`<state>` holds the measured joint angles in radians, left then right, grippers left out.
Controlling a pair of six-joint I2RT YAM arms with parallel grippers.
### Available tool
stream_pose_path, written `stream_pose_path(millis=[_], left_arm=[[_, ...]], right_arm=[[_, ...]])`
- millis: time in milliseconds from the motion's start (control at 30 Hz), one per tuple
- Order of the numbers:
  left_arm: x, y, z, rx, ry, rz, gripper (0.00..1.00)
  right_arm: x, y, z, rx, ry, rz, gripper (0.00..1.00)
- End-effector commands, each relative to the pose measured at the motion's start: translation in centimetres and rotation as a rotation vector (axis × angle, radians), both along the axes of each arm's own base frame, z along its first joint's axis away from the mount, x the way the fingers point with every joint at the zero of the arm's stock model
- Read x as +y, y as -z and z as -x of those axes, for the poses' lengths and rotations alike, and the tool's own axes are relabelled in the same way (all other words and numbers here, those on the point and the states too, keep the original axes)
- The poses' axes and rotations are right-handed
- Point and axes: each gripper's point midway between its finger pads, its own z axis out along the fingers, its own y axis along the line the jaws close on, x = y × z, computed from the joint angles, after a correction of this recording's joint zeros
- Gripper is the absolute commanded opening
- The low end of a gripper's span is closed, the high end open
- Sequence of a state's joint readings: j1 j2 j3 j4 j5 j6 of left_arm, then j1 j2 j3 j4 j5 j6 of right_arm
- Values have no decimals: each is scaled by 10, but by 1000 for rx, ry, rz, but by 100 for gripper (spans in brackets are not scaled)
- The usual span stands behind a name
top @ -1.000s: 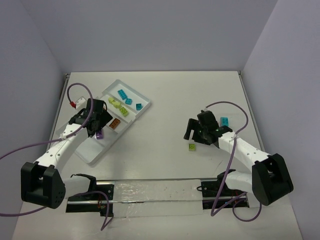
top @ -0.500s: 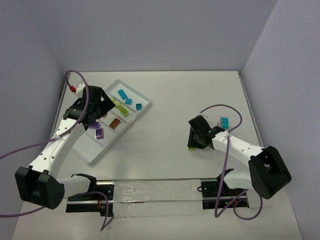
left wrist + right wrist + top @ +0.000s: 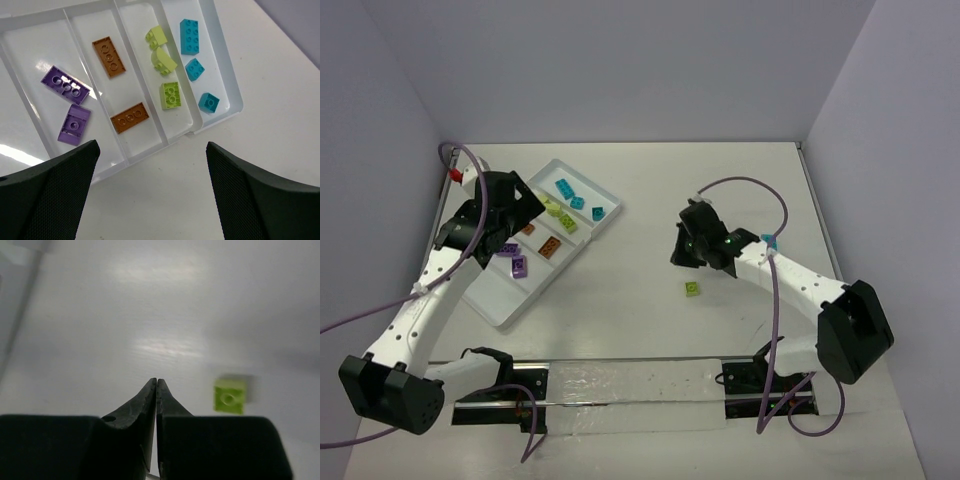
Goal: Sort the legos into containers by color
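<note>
The white tray point(image 3: 30, 50) holds sorted legos: two purple point(image 3: 65, 85), two orange-brown point(image 3: 108, 56), three lime point(image 3: 170, 95) and three teal point(image 3: 189, 36), each colour in its own container. My left gripper point(image 3: 152, 145) hangs open and empty above the tray. A lime brick point(image 3: 692, 289) lies loose on the table. My right gripper point(image 3: 156, 381) is shut on nothing, raised to the left of that lime brick point(image 3: 230, 395). My right gripper point(image 3: 682, 255) is just beyond it in the top view. A teal brick point(image 3: 769, 241) lies beside the right forearm.
Purple cables loop over both arms point(image 3: 745, 190). A metal rail point(image 3: 620, 385) runs along the near edge between the arm bases. Grey walls close the table at the back and sides.
My right gripper shut without catching the lime brick and rose toward the back left; the brick shifted slightly left. My left arm lifted away from the purple container toward the back left, still open.
</note>
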<state>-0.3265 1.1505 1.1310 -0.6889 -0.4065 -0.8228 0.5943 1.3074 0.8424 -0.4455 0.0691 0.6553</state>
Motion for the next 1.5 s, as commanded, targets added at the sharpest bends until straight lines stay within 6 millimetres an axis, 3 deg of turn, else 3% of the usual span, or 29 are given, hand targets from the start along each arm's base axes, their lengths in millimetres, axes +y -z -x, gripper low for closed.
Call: stream_pose_path(millis=[0, 200, 233, 300, 367, 500, 633, 867, 1033, 1100, 1133, 1233, 1267, 1367, 1467], left_arm=[[4, -27, 4, -76, 12, -11, 95], [3, -19, 5, -47, 24, -22, 95], [3, -18, 5, -45, 24, -23, 95], [3, -12, 2, -35, 15, -26, 95], [2, -12, 0, -42, 18, -23, 95], [2, -11, 0, -53, 13, -19, 95], [6, -14, 2, -78, -4, -21, 96], [8, -11, 4, -92, -19, -12, 96], [5, -12, 4, -105, -14, 4, 97], [5, -11, 3, -102, -11, 5, 97], [4, -11, 3, -101, -10, 6, 97], [2, -9, 3, -85, -4, 9, 97], [2, -9, 2, -82, -5, 9, 97], [3, -8, 2, -75, -10, 6, 97], [7, -10, 3, -82, -26, -8, 97]], right_arm=[[44, -46, -36, -108, -66, -68, 17], [21, -25, -32, -92, -39, 47, 46], [17, -21, -31, -90, -33, 64, 47], [0, -1, -20, -49, -23, 140, 69], [-9, 10, -14, -28, -18, 182, 83], [-26, 31, 1, 27, -13, 251, 94], [-32, 43, 8, 56, -24, 279, 96], [-31, 61, 13, 100, -56, 293, 87], [-30, 72, 15, 120, -58, 297, 72], [-30, 71, 15, 117, -58, 293, 56], [-29, 69, 14, 112, -57, 290, 56], [-28, 57, 12, 86, -53, 274, 25], [-28, 52, 11, 76, -53, 270, 20], [-18, 32, 5, 37, -61, 223, 12], [17, -8, -10, -51, -112, 96, 12]])
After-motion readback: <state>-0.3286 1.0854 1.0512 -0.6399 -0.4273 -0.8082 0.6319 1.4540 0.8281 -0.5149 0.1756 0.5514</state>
